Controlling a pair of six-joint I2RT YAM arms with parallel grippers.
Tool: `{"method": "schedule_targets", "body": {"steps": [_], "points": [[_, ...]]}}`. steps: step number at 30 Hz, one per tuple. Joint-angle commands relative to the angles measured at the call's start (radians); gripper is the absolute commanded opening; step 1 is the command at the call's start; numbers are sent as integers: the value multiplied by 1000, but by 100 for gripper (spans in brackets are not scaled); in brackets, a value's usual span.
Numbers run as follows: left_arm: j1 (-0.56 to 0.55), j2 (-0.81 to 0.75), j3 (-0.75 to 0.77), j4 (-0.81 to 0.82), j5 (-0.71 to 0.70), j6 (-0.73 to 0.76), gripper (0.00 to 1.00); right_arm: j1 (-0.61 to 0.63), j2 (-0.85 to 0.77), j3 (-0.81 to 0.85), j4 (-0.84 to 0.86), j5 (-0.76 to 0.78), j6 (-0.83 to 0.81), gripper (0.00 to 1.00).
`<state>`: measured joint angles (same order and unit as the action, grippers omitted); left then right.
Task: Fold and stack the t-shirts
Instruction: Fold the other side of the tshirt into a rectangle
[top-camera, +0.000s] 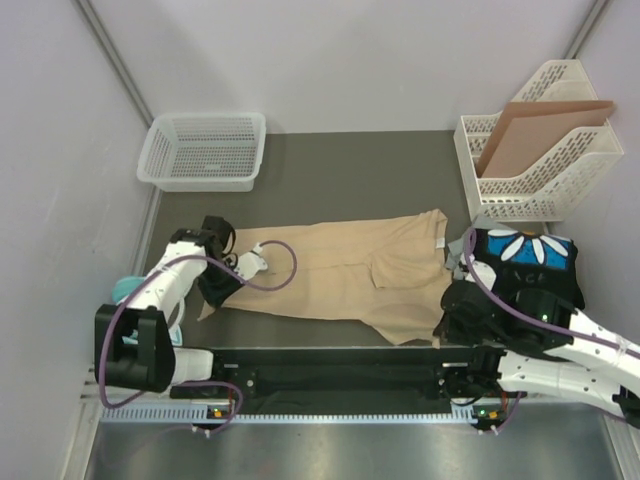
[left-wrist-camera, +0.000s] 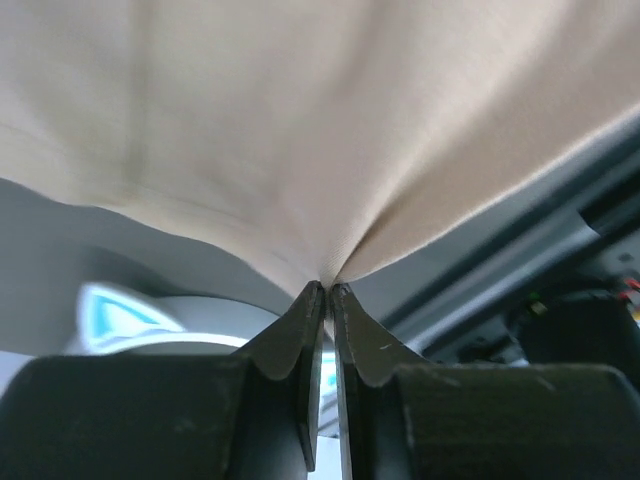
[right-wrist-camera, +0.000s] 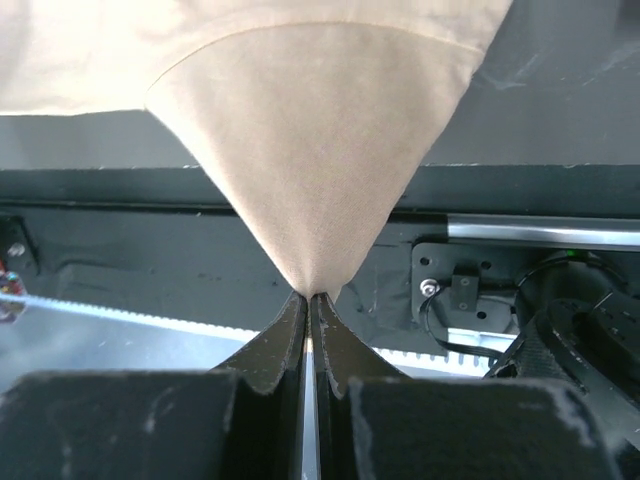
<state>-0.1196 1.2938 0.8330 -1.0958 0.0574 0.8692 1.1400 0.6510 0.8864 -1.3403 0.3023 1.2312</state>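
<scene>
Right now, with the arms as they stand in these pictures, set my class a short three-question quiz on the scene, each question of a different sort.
1. True or false: the left gripper and the right gripper are each shut on the tan t-shirt.
2. Where does the black daisy-print t-shirt lie?
A. on top of the tan t-shirt
B. to the right of it, by the right arm
C. hanging from the left gripper
3. Fill in: the brown cardboard sheet stands in the white ____.

Key: 1 true; 2 B; 3 rack.
</scene>
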Motion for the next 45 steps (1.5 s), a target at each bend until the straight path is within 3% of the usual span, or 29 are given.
{"method": "schedule_targets", "body": {"steps": [1,5,9,15,21,29,45], "points": [[-2,94,103,131,-25,-9,14,-20,58,55,-85,101,-16,0],[-2,192,210,168,-47,-15,14,-69,131,85,-62,147,-67,0],[-2,268,287,178,-50,-16,13,-225,167,86,27,150,-218,0],[-2,324,330,215,-113,-4,13,-413,225,89,163,118,-396,0],[-2,364,360,251,-139,11,13,-517,302,92,274,84,-490,0],[-6,447,446,263,-162,27,12,-621,380,149,331,54,-587,0],[-35,591,514,338,-240,76,12,-709,498,174,383,23,-682,0]]}}
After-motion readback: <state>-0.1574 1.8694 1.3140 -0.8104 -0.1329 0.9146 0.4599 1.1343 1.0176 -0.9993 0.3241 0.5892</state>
